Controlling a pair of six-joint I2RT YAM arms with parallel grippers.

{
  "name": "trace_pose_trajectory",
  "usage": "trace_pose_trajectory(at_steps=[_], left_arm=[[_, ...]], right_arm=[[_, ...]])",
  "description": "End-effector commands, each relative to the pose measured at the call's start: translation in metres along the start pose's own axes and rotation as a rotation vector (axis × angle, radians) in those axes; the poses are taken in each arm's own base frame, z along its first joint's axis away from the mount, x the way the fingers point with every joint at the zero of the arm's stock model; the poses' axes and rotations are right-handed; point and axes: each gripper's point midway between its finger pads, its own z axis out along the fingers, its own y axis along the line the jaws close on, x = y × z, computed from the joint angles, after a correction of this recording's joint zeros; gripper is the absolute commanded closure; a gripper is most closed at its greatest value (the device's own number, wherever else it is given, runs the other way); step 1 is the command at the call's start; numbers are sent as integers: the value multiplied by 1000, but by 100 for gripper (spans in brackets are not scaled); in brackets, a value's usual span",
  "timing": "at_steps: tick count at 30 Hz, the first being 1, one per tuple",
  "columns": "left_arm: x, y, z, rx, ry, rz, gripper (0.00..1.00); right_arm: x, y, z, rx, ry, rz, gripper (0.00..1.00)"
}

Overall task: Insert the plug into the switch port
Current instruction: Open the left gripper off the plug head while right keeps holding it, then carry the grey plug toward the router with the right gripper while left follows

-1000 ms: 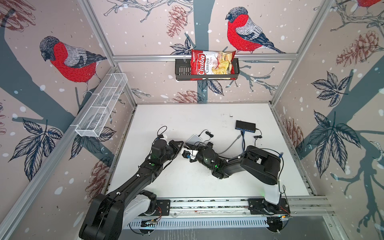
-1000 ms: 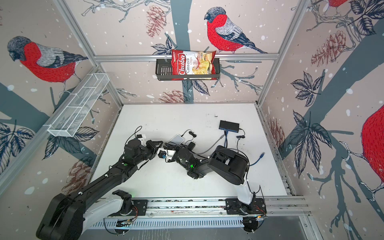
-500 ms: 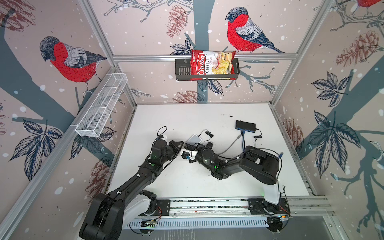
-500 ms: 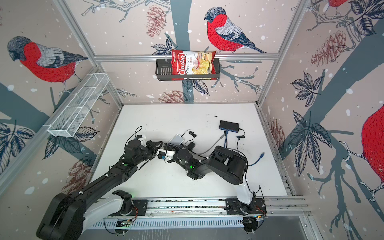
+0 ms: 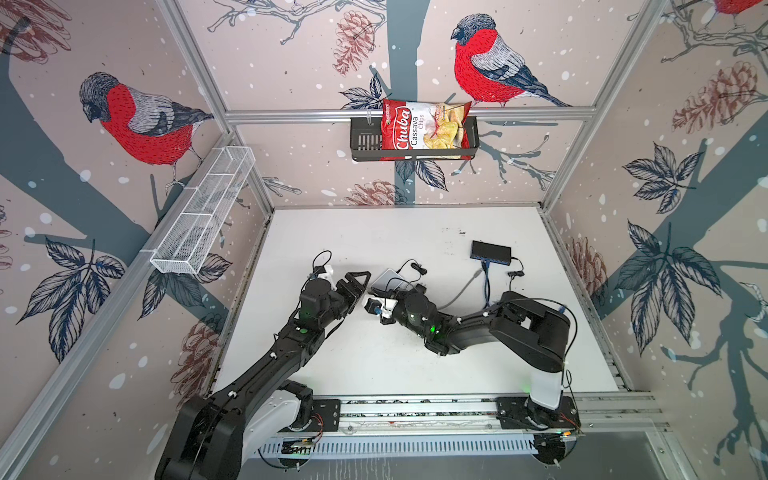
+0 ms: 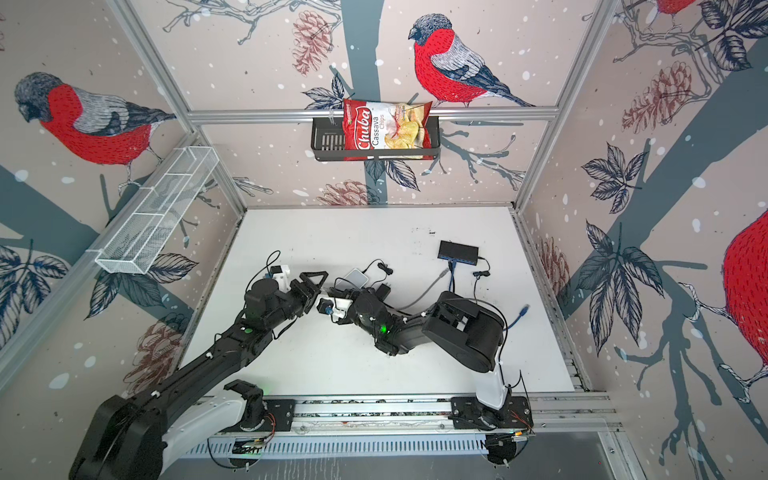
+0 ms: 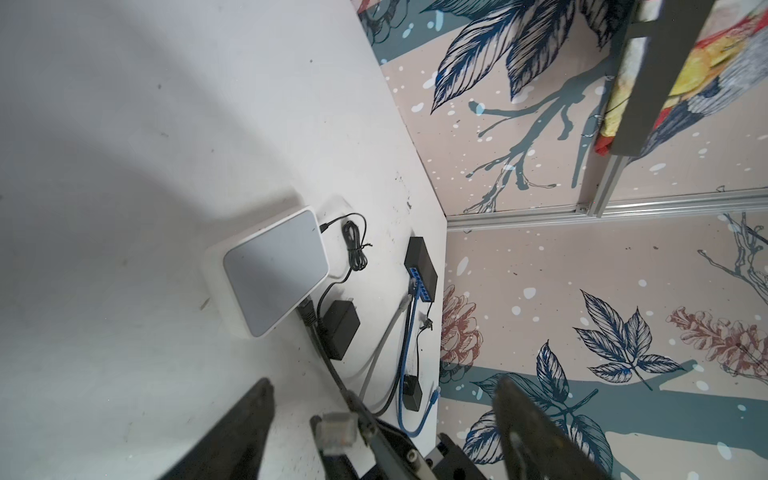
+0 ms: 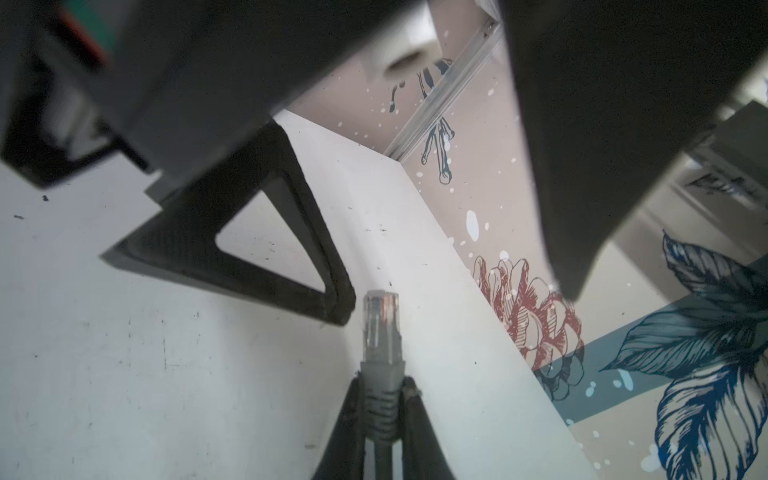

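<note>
A clear plug (image 8: 381, 320) with a grey boot sticks out of my right gripper (image 8: 382, 386), which is shut on the boot. The plug hangs well above the white table, seen from the left wrist as a clear plug (image 7: 338, 428). My left gripper (image 7: 384, 386) stands open, its two fingers (image 8: 291, 257) wide apart on either side of the plug and not touching it. In both top views the two grippers meet at mid-table, left gripper (image 5: 360, 292) facing right gripper (image 5: 374, 300). The black switch (image 5: 490, 251) with its row of blue ports (image 7: 419, 286) lies far right, with a blue cable in it.
A white box (image 5: 388, 279) lies just behind the grippers with a dark cable plugged in. A black power adapter (image 7: 338, 328), a loose grey cable (image 7: 384, 340) and a blue cable (image 7: 405, 365) lie between it and the switch. Cage walls close in the table.
My left gripper's jaws have spread wide apart from a shut stance at the plug. The right gripper keeps its hold on the plug's boot. Both arms have barely moved.
</note>
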Motion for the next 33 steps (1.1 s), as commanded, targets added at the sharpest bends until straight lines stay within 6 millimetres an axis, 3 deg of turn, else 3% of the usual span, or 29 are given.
trace_pose_trajectory(at_steps=[1,11,18,25,33], left_arm=[[-12,-9,-3,-6,-54,124,4],[-32,-1,9,-187,-63,404,4],[-37,14,28,-256,-41,485,4],[-33,38,57,-308,24,513,4],[-28,51,91,-314,92,546,8]], right_arm=[[13,9,-6,-90,72,108,90],[53,3,-35,-217,312,358,90],[78,-3,-51,-253,458,473,90],[102,1,-53,-241,533,566,89],[118,7,-45,-234,561,650,89]])
